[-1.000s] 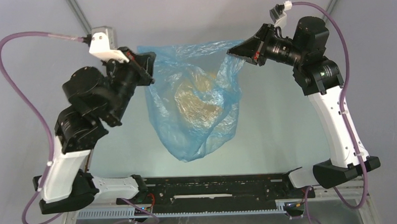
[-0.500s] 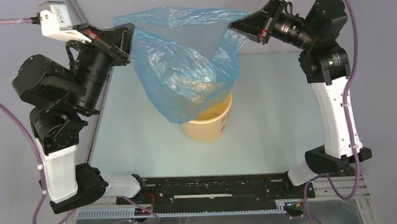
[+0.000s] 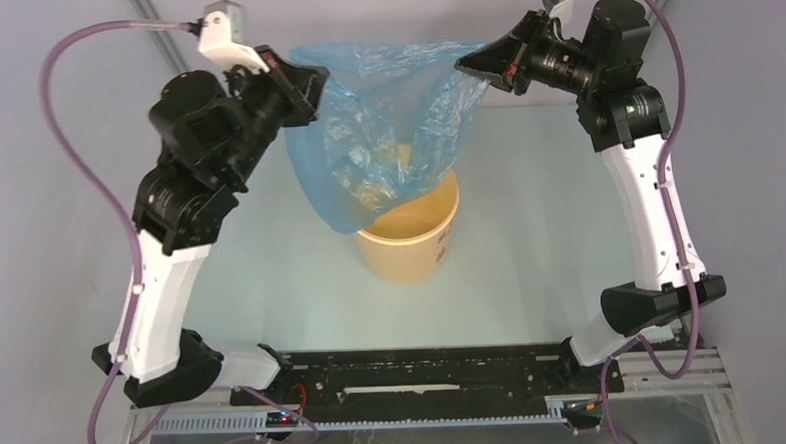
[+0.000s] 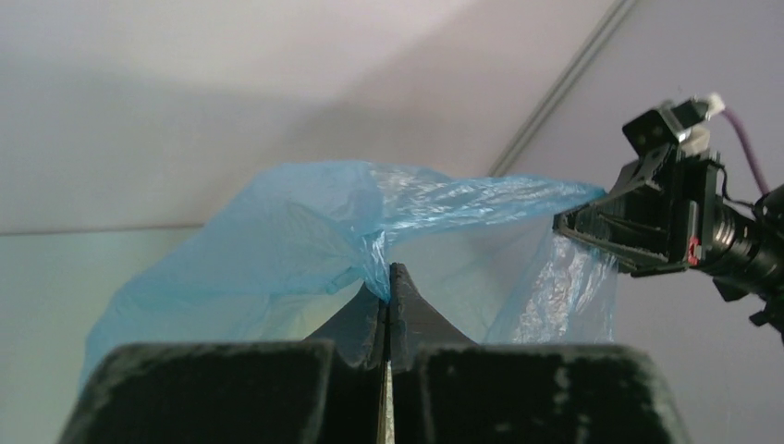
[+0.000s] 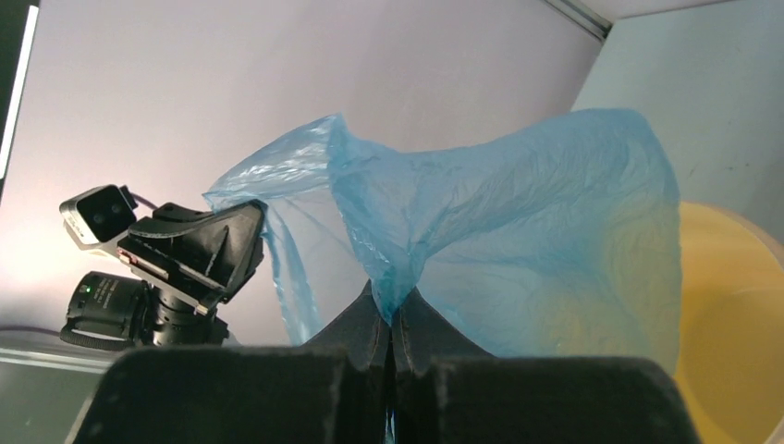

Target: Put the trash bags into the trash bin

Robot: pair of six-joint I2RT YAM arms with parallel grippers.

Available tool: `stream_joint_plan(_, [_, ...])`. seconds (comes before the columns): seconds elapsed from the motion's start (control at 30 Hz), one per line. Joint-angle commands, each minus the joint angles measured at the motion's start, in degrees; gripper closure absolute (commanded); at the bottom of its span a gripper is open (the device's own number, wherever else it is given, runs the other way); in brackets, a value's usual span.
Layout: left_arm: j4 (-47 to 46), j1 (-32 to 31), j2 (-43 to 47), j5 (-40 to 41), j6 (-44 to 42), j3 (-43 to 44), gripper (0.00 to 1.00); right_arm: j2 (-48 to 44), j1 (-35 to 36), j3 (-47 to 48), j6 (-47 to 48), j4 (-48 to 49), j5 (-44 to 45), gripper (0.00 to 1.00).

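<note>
The light-blue translucent trash bag (image 3: 385,122) hangs stretched between both grippers, high above the table. Its lower end dips over the far-left rim of the pale yellow trash bin (image 3: 412,243), which stands upright mid-table. My left gripper (image 3: 308,78) is shut on the bag's left edge. My right gripper (image 3: 465,69) is shut on the bag's right edge. In the left wrist view the bag (image 4: 305,240) is pinched at the fingertips (image 4: 388,282). In the right wrist view the bag (image 5: 518,222) is pinched between the fingertips (image 5: 393,310), with the bin (image 5: 730,314) beyond it.
The light table surface (image 3: 539,226) surrounds the bin. A black rail (image 3: 425,366) with the arm bases runs along the near edge. Grey walls and slanted frame bars (image 3: 156,32) stand behind.
Both grippers have moved the bag toward the far side of the bin. The left arm then swung back right and inward, so the bag hangs narrower with its bottom at the bin's rim.
</note>
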State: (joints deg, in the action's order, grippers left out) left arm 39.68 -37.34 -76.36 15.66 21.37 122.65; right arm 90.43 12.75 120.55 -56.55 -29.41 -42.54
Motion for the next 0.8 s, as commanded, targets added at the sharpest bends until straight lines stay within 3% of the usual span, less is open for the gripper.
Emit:
stream_joint_plan(0.0, [-2.5, 0.5, -0.5, -8.9, 5.0, -2.1, 1.00, -5.0, -1.2, 0.2, 4.2, -2.6, -0.3, 1.00])
stream_joint_plan(0.17, [-4.2, 0.3, -2.2, -14.5, 9.5, -2.4, 1.00, -7.8, -3.9, -1.3, 3.7, -4.0, -1.7, 1.00])
stream_joint_plan(0.37, [-4.5, -1.2, -0.8, -15.0, 11.7, -3.0, 1.00, -10.2, -5.0, -6.6, 3.0, -5.8, -4.3, 1.00])
stream_joint_plan(0.53, [-3.2, -2.4, 2.7, -12.3, 12.3, -4.8, 1.00, -12.1, -4.7, -14.0, 1.4, -3.7, -6.9, 1.00])
stream_joint_plan(0.77, [-2.0, -2.4, 8.8, -5.9, 14.5, -10.2, 1.00, -10.3, -0.5, -12.8, -0.8, -2.4, -8.5, 1.00])
